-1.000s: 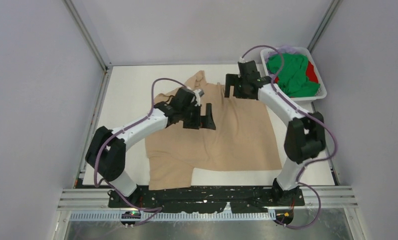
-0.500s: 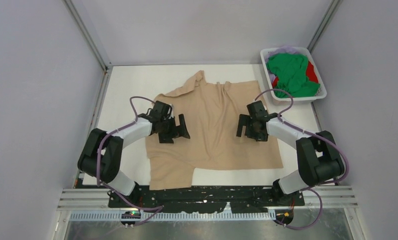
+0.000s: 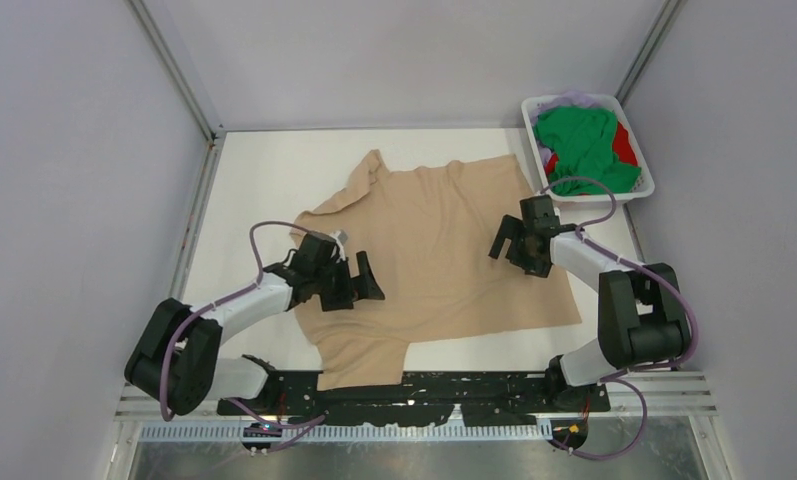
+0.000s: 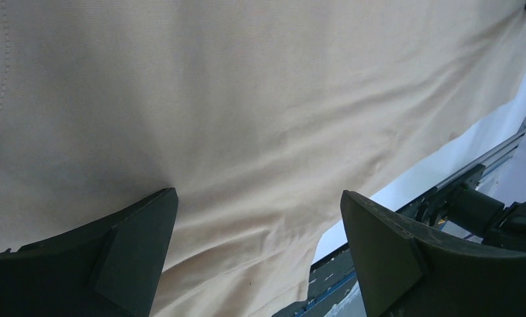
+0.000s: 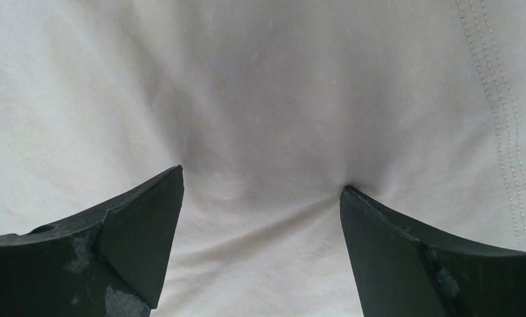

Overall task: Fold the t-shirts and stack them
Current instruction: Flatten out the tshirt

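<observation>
well, both arms have just pulled back from the far edge of the beige t-shirt [image 3: 444, 250] toward their own side, and the cloth came with them. a second ago it had a raised fold near the collar end. now that far edge lies flatter and wider, and the near sleeve has slid down to the dark base rail. the left gripper [image 3: 354, 288] sits on the shirt's left side and the right gripper [image 3: 516, 250] on its right side. each has its jaws spread wide and pinches nothing. in the wrist views the tips press into the fabric and dimple it, so i'd say this was a smoothing drag, not a grab. that leaves the shirt fairly flat on the white worktop [image 3: 264, 180], though skewed with some soft ripples. i'd judge no fold has been made yet, so the task is at an early stage.

counting up: one beige shirt is laid out, and one white basket [image 3: 638, 193] stands at the far right corner, just beyond the right arm. in it i can make out a green shirt [image 3: 584, 150] heaped on top, a red shirt [image 3: 624, 145] showing beside it, and a bit of lilac shirt [image 3: 574, 99] at the rim. whether more lie underneath i cannot tell. there are two arms, and no stack has been started.
</observation>
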